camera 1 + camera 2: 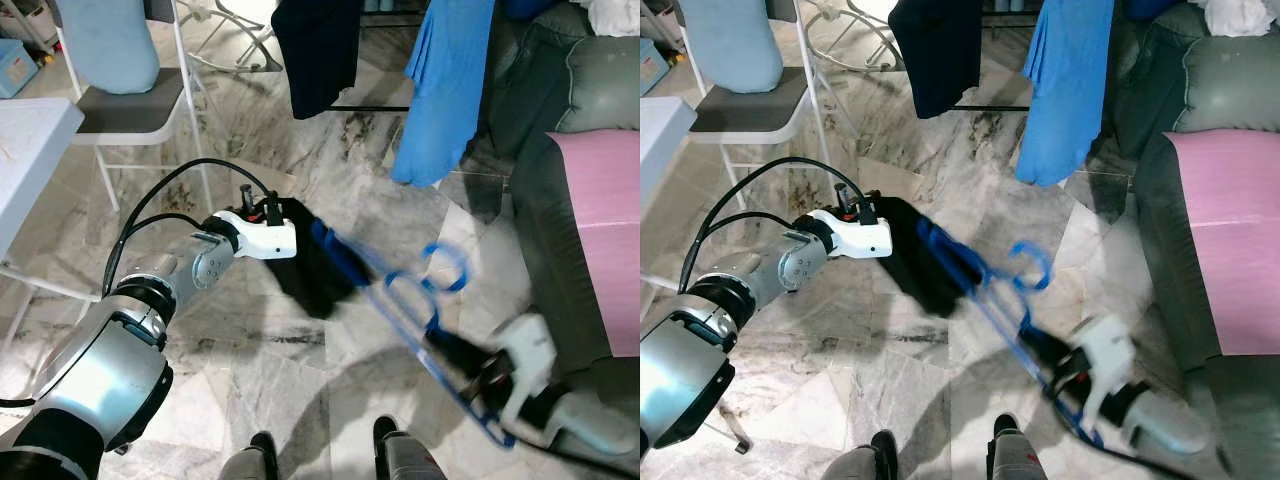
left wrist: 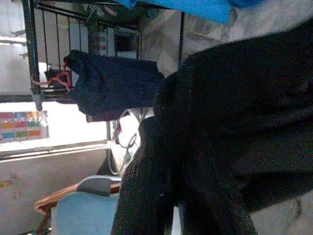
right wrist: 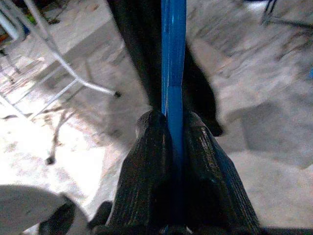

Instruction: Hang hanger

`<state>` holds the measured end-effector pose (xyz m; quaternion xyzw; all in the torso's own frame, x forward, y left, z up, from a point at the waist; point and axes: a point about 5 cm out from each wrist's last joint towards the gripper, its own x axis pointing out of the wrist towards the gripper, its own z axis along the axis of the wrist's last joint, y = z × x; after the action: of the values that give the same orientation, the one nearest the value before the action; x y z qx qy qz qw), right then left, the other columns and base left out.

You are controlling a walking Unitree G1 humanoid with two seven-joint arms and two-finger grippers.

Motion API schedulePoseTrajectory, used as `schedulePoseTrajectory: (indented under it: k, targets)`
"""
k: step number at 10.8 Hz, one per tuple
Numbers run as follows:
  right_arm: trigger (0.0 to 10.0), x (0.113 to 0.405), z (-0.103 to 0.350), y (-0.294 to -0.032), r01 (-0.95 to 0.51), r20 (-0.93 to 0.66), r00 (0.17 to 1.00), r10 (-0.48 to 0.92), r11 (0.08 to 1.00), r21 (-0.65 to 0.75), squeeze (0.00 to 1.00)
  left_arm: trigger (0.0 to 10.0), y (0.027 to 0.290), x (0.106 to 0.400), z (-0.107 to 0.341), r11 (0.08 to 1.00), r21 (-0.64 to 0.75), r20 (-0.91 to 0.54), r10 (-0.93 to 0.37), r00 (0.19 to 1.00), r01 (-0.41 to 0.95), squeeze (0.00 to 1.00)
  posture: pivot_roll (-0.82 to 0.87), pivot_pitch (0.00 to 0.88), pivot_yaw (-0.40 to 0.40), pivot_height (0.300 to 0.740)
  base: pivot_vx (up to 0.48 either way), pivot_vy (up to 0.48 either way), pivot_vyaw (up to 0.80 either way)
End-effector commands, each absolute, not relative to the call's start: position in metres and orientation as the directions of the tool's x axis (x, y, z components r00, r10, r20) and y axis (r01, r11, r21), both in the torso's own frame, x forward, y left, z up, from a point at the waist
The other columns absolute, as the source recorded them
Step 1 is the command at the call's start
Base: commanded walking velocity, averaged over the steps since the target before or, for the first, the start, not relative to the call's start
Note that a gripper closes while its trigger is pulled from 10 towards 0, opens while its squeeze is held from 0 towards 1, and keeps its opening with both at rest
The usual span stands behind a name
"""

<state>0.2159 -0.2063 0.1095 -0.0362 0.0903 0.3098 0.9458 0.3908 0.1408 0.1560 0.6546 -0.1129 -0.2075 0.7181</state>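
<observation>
A blue plastic hanger (image 1: 400,290) slants low over the marble floor, its hook (image 1: 445,268) pointing up. My right gripper (image 1: 462,362) is shut on the hanger's shoulder near the hook, and the right wrist view shows both fingers (image 3: 146,147) pressed against the blue bar (image 3: 173,58). A black garment (image 1: 315,265) is bunched over the hanger's far end. My left gripper (image 1: 292,238) reaches in from the left and is shut on that garment, with its fingers buried in the cloth. Black fabric (image 2: 234,122) covers most of the left wrist view.
Ahead, a dark navy garment (image 1: 318,50) and a blue shirt (image 1: 440,90) hang from a rack. A grey sofa (image 1: 580,90) with a pink cover (image 1: 605,220) stands on the right. At the left are a folding chair (image 1: 130,100) and a white table (image 1: 25,150).
</observation>
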Motion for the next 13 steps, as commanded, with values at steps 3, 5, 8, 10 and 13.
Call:
schedulePoseTrajectory:
  k: [3,5,8,10,13]
  targets:
    - [10.0,0.222,0.103,-0.217,-0.549,-0.211,0.823,0.528,0.834,-0.057,0.0,10.0,0.138,0.39,0.164,0.128,0.982,-0.061,-0.495,0.867,0.142,0.0,-0.25,0.266,0.117,0.74,0.0,0.0,0.0]
    - [10.0,0.22,0.094,-0.206,-0.585,-0.223,0.792,0.568,0.811,-0.012,0.0,10.0,0.134,0.389,0.17,0.142,0.982,-0.029,-0.527,0.85,0.122,0.0,-0.23,0.264,0.117,0.74,0.0,0.0,0.0]
    - [10.0,0.21,0.085,-0.202,-0.619,-0.251,0.754,0.607,0.785,0.038,0.0,10.0,0.132,0.389,0.175,0.161,0.98,-0.01,-0.549,0.836,0.117,0.0,-0.23,0.273,0.123,0.74,0.0,0.0,0.0]
    - [10.0,0.202,0.08,-0.2,-0.63,-0.27,0.736,0.62,0.774,0.061,0.0,10.0,0.13,0.391,0.179,0.178,0.978,0.008,-0.547,0.837,0.107,0.0,-0.24,0.276,0.127,0.74,0.0,0.0,0.0]
    - [10.0,0.198,0.074,-0.199,-0.623,-0.282,0.735,0.617,0.778,0.076,0.0,10.0,0.127,0.394,0.19,0.231,0.968,0.049,-0.545,0.837,0.094,0.0,-0.24,0.275,0.132,0.74,0.0,0.0,0.0]
